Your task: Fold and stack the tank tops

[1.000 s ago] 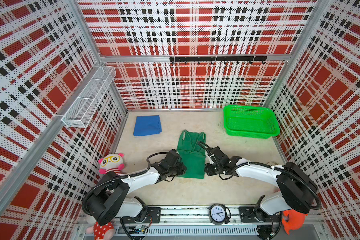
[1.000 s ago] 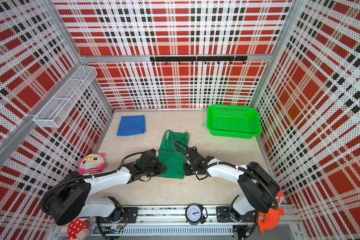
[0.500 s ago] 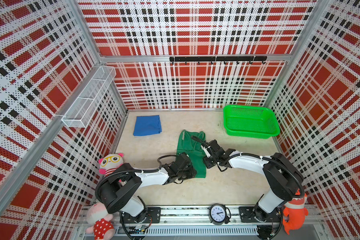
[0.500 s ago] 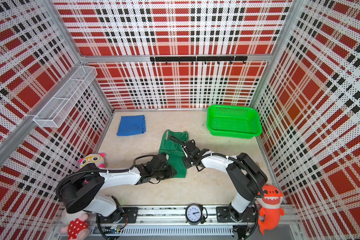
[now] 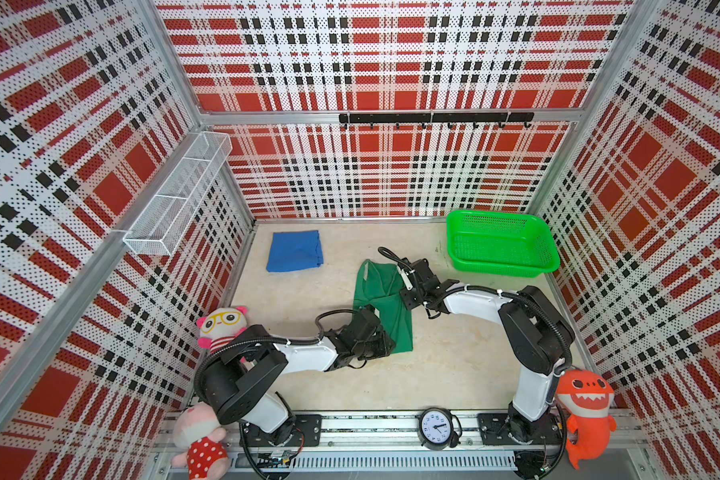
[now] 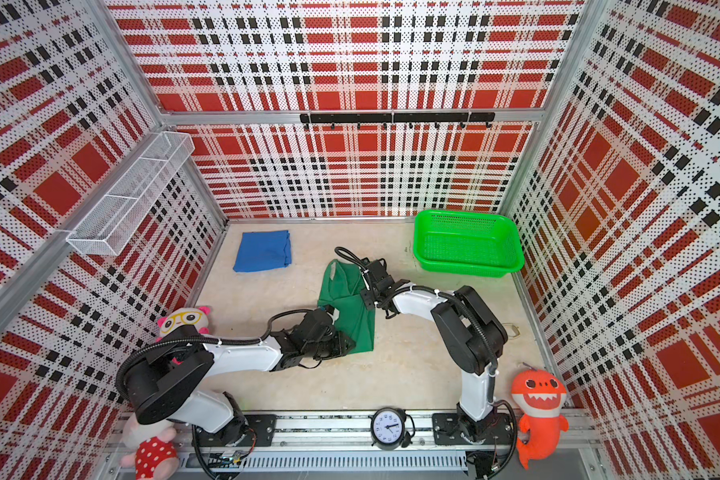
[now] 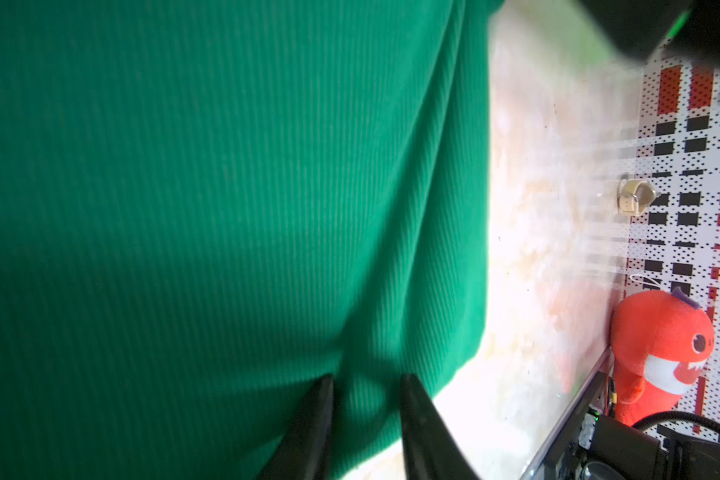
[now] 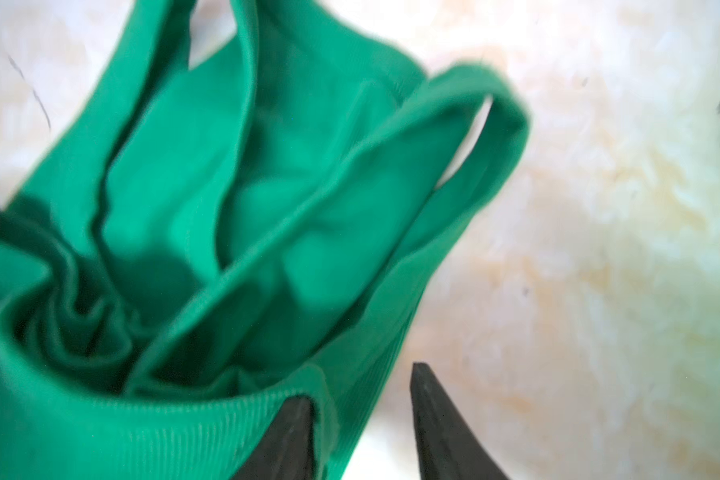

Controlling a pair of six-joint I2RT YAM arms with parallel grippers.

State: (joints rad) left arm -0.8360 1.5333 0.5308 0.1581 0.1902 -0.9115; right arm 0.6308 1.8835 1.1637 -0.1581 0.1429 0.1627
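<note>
Green top (image 5: 393,324) narrowed; left pincer (image 7: 367,380) ajar on it, right pincer (image 8: 361,384) ajar.

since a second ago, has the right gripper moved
Yes. The right gripper has moved toward the back wall, up along the dark green tank top, ending nearer the green mesh basket.
</note>
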